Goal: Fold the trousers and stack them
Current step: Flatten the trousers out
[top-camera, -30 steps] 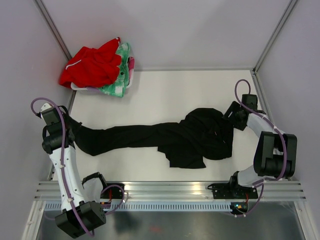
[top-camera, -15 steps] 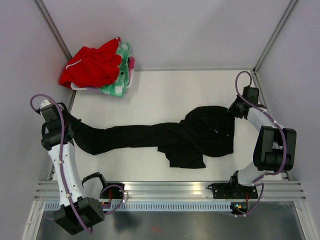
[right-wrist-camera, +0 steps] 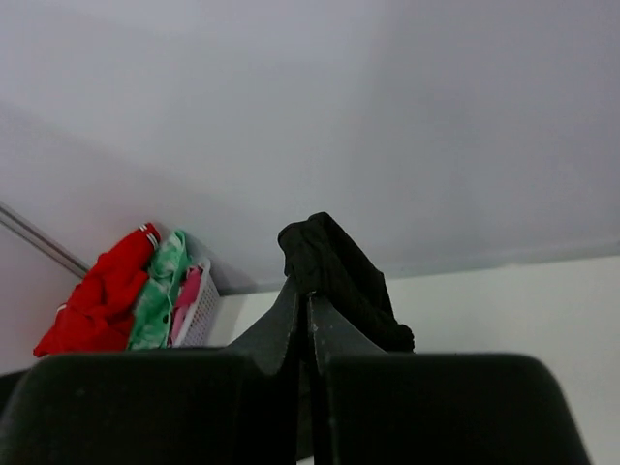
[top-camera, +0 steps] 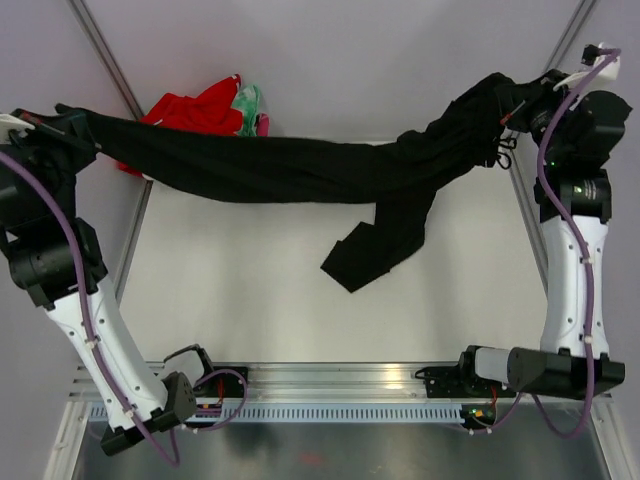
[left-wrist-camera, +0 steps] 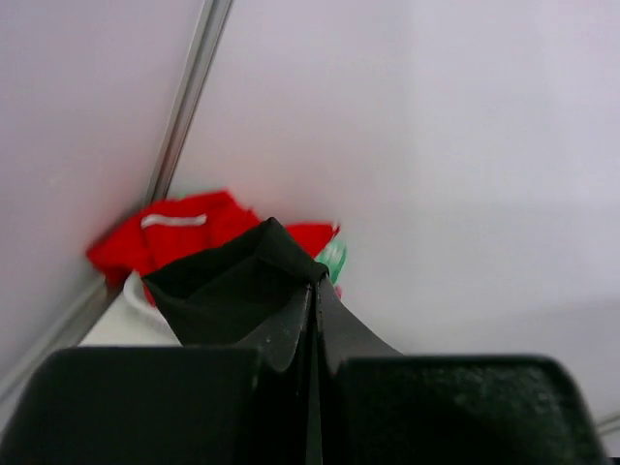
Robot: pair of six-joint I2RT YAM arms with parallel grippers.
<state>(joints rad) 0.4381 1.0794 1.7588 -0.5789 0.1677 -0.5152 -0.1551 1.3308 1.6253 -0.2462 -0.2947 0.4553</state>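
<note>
Raised high since a second ago, my left gripper point(top-camera: 72, 127) and right gripper point(top-camera: 522, 98) are each pinched on the trousers point(top-camera: 300, 165), strung between them and sagging below; over-tension could slip either thin grip.

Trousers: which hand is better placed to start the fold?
Probably the left hand: it grips the trousers by a leg end, free to swing towards the bunched end the right hand holds.
</note>
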